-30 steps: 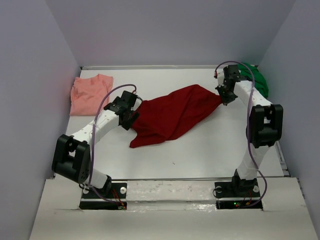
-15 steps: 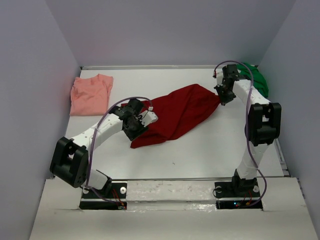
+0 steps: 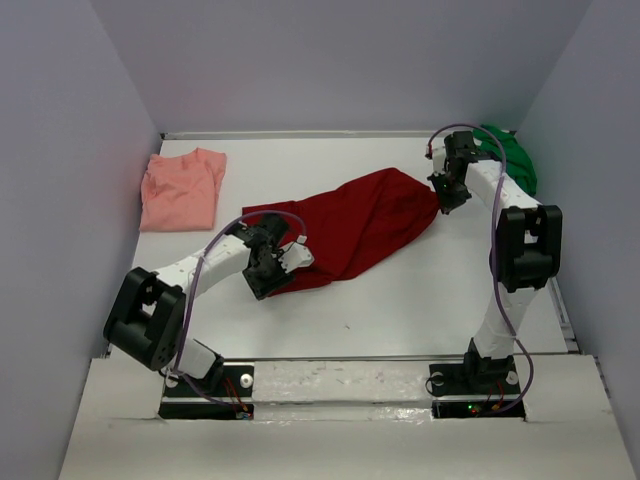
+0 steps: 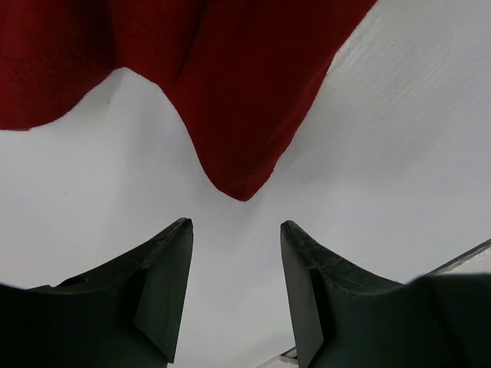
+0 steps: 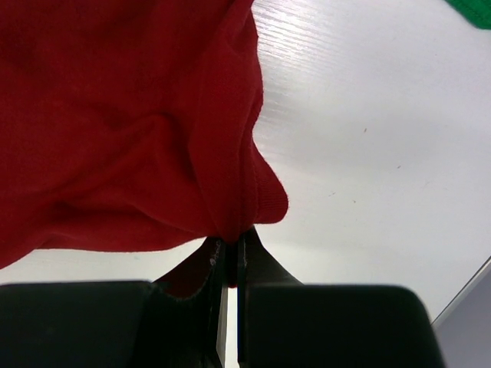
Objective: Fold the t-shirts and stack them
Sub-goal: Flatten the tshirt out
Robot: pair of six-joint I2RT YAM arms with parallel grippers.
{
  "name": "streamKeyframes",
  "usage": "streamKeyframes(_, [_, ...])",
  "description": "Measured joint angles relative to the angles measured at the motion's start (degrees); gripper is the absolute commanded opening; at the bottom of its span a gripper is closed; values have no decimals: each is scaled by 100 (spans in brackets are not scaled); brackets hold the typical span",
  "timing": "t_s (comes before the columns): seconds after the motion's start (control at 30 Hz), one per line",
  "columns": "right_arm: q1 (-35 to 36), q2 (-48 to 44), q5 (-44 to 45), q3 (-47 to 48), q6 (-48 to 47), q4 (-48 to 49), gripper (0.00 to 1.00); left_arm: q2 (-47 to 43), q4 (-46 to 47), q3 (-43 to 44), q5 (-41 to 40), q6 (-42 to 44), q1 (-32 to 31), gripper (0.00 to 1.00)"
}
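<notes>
One white bench [image 3: 400, 300] carries it all, and on it are three shirts, one of each colour. Biggest first: one dark red cloth shirt [image 3: 365, 222], stretched in a long slanting band across the middle of the bench. It's creased and bunched, and its far-right end is drawn to a point. Next, one salmon-pink cloth shirt [image 3: 180, 190], lying loosely folded by the far left corner, well apart from the red one. Then one bright green cloth shirt [image 3: 515, 160], heaped in the far right corner and partly hidden behind the right arm.

Two grippers to call. The right gripper [image 5: 229, 247] is pressed together on that pointed end of the red shirt, and its wrist view shows a fold of hem pinched between the fingers. The left gripper [image 4: 236, 228] sits low at the shirt's near-left end with its fingers spread and nothing between them. A pointed tip of red cloth lies on the bench just ahead of the gap, clear of both fingers.
</notes>
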Motion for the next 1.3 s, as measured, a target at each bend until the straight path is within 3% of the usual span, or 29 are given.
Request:
streamKeyframes(0.53, [0, 44, -109, -192, 20, -39, 0, 629, 400, -260, 249, 0, -216, 57])
streamKeyframes(0.87, [0, 76, -153, -192, 22, -42, 0, 660, 457, -240, 181, -90, -291, 17])
streamKeyframes(0.93, [0, 96, -205, -192, 22, -44, 0, 660, 468, -223, 186, -122, -308, 0])
streamKeyframes(1.3, [0, 96, -361, -199, 22, -55, 0, -160, 811, 260, -96, -632, -372, 0])
